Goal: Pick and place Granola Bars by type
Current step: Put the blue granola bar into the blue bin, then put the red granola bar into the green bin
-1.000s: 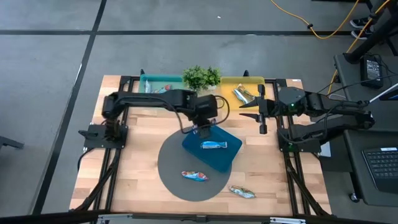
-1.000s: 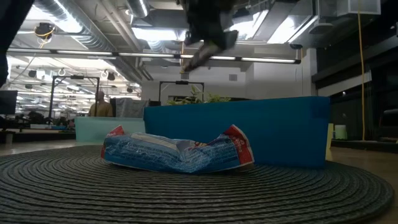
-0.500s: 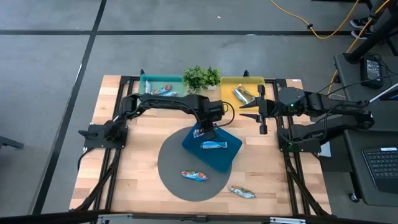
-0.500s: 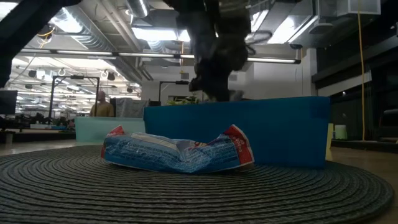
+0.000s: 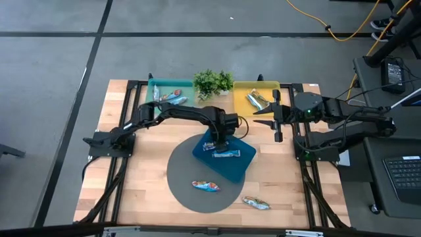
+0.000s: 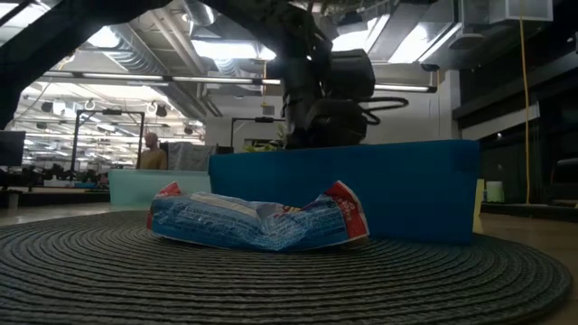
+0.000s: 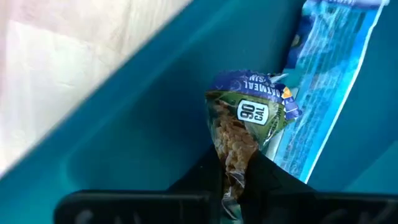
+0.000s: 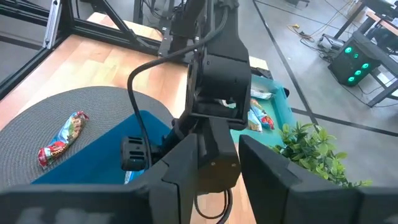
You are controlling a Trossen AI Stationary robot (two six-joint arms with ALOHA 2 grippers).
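Note:
My left gripper (image 5: 214,141) reaches down into the blue tray (image 5: 238,168) on the round grey mat and is shut on a granola bar with blue-green print (image 7: 247,124). A blue bar (image 5: 227,155) lies flat on that tray's floor just beside it. Another bar, blue and red (image 5: 206,186), lies on the mat, and one (image 5: 256,203) on the bare wood near the front. More bars lie in the teal tray (image 5: 170,96) and the yellow tray (image 5: 258,100). My right gripper (image 5: 263,117) waits open at the table's right, by the yellow tray. My left gripper pinches the blue-green bar by one crimped end (image 7: 234,174) between its two fingers, coming from above and pointing down. The bar hangs below the fingers inside the blue tray, its free end (image 7: 249,84) beside the blue bar (image 7: 329,81). Whether it touches the tray floor cannot be told.
A small green plant (image 5: 213,82) stands between the teal and yellow trays at the far edge. The blue tray's wall (image 6: 361,190) rises behind the bar on the mat (image 6: 257,221). Bare wood lies left of the mat (image 5: 138,171).
My left gripper has come down from above the blue tray into it, moving slightly toward the near edge, and has stayed shut on the bar. The right arm has kept still.

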